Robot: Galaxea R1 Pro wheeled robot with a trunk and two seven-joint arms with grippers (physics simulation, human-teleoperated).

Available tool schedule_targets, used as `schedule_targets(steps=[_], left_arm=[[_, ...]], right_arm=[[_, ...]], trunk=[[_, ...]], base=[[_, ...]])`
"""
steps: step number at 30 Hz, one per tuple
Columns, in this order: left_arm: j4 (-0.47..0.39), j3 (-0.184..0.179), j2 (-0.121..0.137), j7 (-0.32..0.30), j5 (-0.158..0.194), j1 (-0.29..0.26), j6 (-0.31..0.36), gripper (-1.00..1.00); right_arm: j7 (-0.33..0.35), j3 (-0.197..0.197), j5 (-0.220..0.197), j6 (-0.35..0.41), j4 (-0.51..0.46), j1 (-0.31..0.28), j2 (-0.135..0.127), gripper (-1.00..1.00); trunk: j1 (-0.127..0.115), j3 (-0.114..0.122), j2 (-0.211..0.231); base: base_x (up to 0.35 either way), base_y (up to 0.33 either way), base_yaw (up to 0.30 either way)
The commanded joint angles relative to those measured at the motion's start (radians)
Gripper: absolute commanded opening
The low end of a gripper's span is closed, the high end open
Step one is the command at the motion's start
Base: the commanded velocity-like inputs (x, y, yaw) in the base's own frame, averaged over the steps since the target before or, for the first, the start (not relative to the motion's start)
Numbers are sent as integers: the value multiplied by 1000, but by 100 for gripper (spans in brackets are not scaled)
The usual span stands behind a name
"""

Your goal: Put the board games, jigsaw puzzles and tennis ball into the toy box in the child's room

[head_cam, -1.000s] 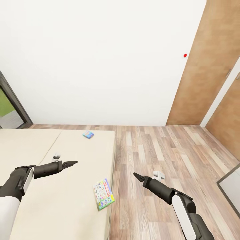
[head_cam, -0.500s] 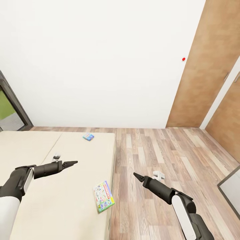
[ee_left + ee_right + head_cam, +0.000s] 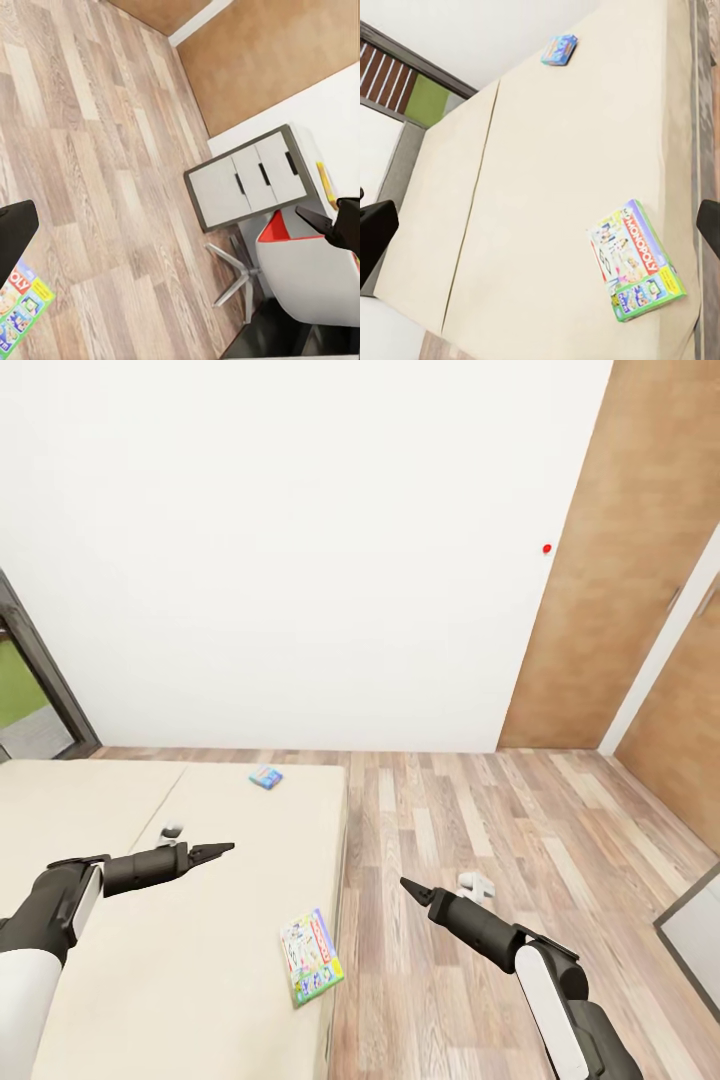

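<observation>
On the beige bed (image 3: 150, 960), a white-green board game (image 3: 311, 956) lies near the mattress's right edge, and it shows again in the right wrist view (image 3: 636, 259). A small blue board game (image 3: 265, 777) rests near the far edge (image 3: 559, 49). My left gripper (image 3: 222, 849) hovers open over the mattress, left of the white-green game. My right gripper (image 3: 407, 884) hangs open over the floor, right of the bed. In the left wrist view are the table's white drawers (image 3: 247, 178). The toy box, jigsaw puzzles and tennis ball are out of view.
Wood floor (image 3: 520, 830) stretches right of the bed. A small white fitting sits on my right arm. Brown wood panels (image 3: 620, 580) stand at the right, a dark window frame (image 3: 40, 690) at the left. A red-and-white chair (image 3: 300, 262) stands beside the drawers.
The whole picture has shifted slightly downward, so the camera has moved. Both arms hold the same pose and the games lie where they were on the bed.
</observation>
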Motion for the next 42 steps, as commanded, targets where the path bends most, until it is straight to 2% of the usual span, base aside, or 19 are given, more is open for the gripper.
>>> schedule_targets(steps=[1,42], left_arm=[[0,3,-1,-7,-6,-1,10,100],[0,2,-8,-5,-7,-1,9,100]], right_arm=[[3,-3,-2,8,-1,-1,1,100],[3,-4,-2,8,1,-1,1,100]], trunk=[[1,0,-2],[1,67,-2]], base=[[0,0,0],[0,0,0]])
